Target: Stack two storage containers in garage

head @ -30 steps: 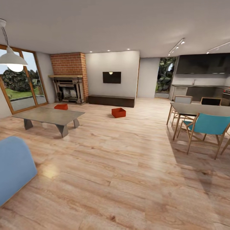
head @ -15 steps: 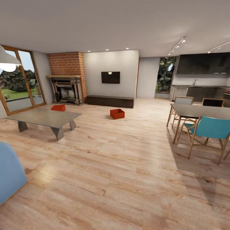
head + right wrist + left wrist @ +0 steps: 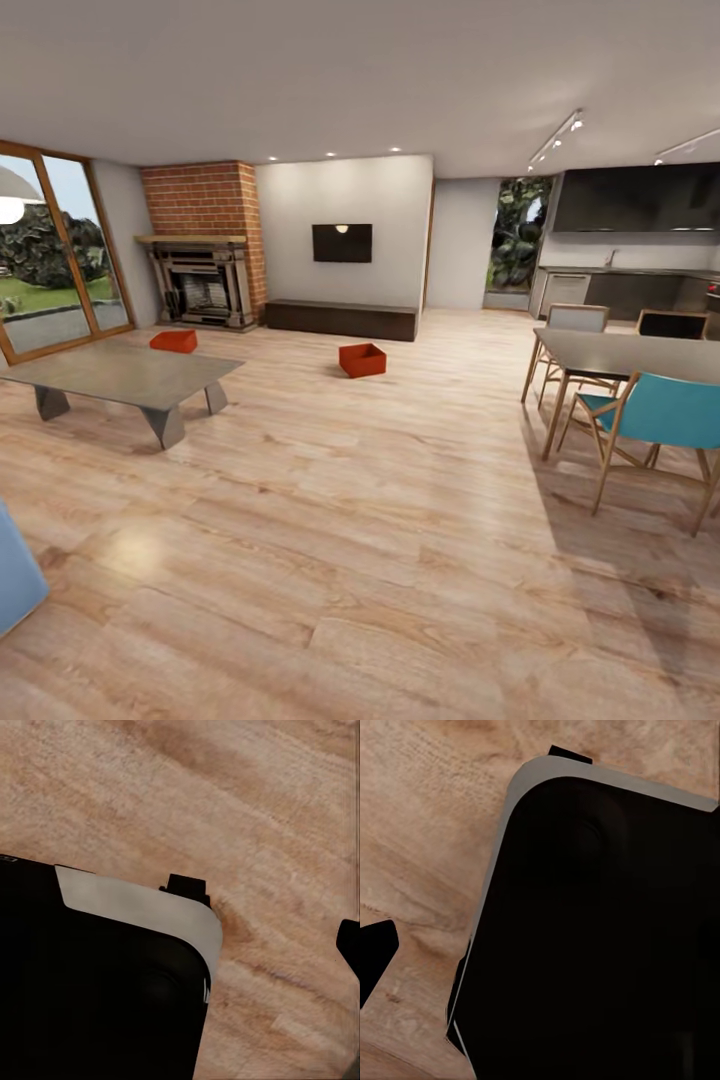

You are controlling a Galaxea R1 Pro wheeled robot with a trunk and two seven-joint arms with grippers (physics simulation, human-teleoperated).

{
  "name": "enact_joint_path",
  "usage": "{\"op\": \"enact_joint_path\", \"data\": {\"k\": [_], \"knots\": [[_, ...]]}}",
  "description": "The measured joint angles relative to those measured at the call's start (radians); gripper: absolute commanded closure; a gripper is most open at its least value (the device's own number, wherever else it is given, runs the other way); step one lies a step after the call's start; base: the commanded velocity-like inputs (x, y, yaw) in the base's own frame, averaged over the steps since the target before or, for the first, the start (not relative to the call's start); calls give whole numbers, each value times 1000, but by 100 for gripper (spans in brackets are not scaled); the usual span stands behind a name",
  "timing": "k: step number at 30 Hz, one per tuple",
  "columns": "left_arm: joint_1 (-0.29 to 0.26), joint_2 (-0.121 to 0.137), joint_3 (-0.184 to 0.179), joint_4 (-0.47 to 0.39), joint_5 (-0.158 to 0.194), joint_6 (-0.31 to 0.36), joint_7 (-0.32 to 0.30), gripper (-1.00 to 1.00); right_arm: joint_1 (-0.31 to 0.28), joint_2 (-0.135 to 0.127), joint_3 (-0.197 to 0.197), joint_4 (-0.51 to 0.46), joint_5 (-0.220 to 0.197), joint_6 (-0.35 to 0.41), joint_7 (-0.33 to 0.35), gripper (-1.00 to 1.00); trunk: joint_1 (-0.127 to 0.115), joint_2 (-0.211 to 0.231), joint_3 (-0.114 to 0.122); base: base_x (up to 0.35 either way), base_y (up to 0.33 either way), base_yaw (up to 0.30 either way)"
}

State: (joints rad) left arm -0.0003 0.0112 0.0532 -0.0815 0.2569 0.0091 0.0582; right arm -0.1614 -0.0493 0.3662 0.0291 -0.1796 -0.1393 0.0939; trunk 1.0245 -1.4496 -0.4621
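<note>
Storage containers — both orange-red, open-topped bins — sit on the light wood plank floor of the living room, well apart from each other. One container stands in open floor in front of the long dark low cabinet that runs below the black wall TV. The other container lies farther left, near the red-brick fireplace and just beyond the far edge of the grey low coffee table, which hides its lower part.

Wood-framed glass doors fill the left wall, with grass and trees outside. A blue sofa corner shows at the lower left edge. To the right stand a dining table and wooden chairs, the nearest a teal-seated chair; behind them is a dark kitchen counter under dark cabinets.

Both wrist views look down at the plank floor past a large black body with a pale grey rounded rim — the robot's base, seen also from the right wrist. A dark tip at the edge of the left wrist view and another at the edge of the right wrist view may be finger parts; whether either gripper's fingers are open or closed, I cannot tell.
</note>
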Motion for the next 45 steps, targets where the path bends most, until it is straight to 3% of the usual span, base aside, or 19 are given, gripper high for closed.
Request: {"op": "enact_joint_path", "data": {"k": [33, 45], "knots": [[0, 0, 0, 1, 0, -2, 0, -100, 0, -2, 0, 0, 0, -2, 0, -100, 0, 0, 0, 321, -15, 0], [0, -2, 0, 0, 0, -2, 0, -100, 0, 3, -2, 0, -1, 0, 0, -100, 0, 0, 0, 328, 0, -215]]}}
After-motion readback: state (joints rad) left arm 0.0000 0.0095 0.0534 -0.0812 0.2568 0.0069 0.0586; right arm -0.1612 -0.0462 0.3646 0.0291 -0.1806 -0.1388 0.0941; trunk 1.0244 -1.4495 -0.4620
